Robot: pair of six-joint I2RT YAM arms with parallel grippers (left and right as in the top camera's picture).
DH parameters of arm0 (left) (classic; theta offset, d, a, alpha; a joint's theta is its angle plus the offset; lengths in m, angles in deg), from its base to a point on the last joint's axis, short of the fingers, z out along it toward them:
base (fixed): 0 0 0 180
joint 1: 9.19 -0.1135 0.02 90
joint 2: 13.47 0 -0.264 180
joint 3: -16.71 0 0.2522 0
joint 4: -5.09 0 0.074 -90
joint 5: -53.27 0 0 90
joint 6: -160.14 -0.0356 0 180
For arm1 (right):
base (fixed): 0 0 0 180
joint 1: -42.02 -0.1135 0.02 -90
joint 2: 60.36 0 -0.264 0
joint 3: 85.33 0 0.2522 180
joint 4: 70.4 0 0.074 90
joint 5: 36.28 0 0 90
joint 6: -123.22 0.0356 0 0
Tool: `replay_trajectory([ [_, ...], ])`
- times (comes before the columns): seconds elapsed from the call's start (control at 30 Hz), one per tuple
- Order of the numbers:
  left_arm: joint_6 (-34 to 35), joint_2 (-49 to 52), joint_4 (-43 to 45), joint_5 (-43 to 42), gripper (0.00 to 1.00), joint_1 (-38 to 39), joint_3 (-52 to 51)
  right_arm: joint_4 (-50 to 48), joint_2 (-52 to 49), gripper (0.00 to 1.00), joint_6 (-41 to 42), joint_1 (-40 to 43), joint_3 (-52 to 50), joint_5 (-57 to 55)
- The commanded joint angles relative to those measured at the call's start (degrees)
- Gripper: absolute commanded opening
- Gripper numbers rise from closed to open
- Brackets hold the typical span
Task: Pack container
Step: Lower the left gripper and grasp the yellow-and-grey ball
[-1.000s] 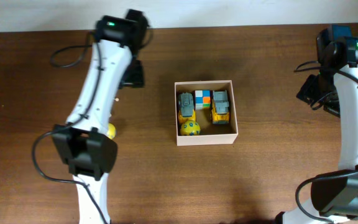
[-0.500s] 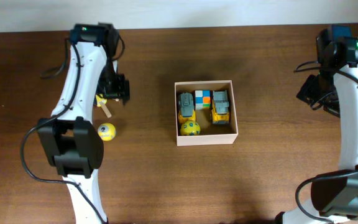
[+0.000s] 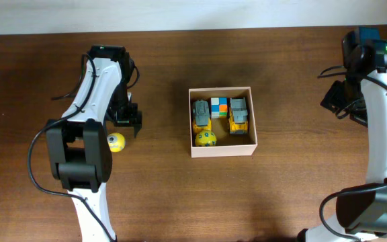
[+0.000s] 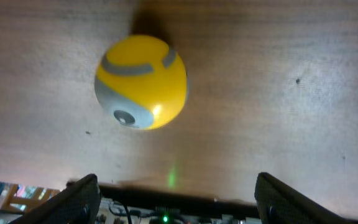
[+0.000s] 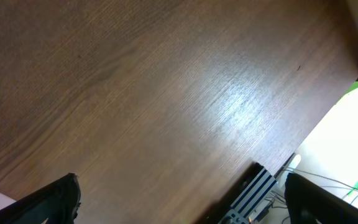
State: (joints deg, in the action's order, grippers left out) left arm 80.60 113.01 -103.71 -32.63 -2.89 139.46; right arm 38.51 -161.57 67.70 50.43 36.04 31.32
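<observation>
The container (image 3: 222, 150), a square shallow box, white outside and tan inside, stands at the table's middle. In it are two yellow-and-grey toy trucks (image 3: 201, 112) (image 3: 238, 114), a coloured cube (image 3: 219, 106) and a yellow ball (image 3: 205, 138). Another yellow ball with grey markings (image 3: 115, 142) lies on the table left of the box; it also shows in the left wrist view (image 4: 140, 81). My left gripper (image 3: 126, 119) (image 4: 179, 202) is open and empty just behind that ball, not touching it. My right gripper (image 3: 345, 101) (image 5: 191, 202) is open and empty at the far right.
The brown wooden table's right edge (image 5: 328, 112) lies near my right gripper, with a blue-striped object (image 5: 253, 193) and cables beyond it. My left arm (image 3: 89, 101) reaches over the table's left side.
My left gripper has swung from the back of the table toward the front and now sits just behind the loose yellow ball. The right arm and the box have not moved.
</observation>
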Motion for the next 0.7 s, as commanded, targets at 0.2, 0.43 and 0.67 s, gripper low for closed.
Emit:
replay_trajectory([
  [0.2,-0.74,-0.72,5.29,4.98,0.81,-0.09,-1.14,-0.02,0.22,0.99,0.52,0.24,0.13,-0.28],
  [0.43,-0.70,-0.72,8.83,6.56,0.82,-0.28,-7.06,-0.04,0.22,0.99,0.52,0.24,0.13,-0.28],
  [0.67,-0.70,-0.72,12.70,6.69,0.82,-2.14,-11.89,-0.04,0.22,0.99,0.52,0.24,0.13,-0.28],
])
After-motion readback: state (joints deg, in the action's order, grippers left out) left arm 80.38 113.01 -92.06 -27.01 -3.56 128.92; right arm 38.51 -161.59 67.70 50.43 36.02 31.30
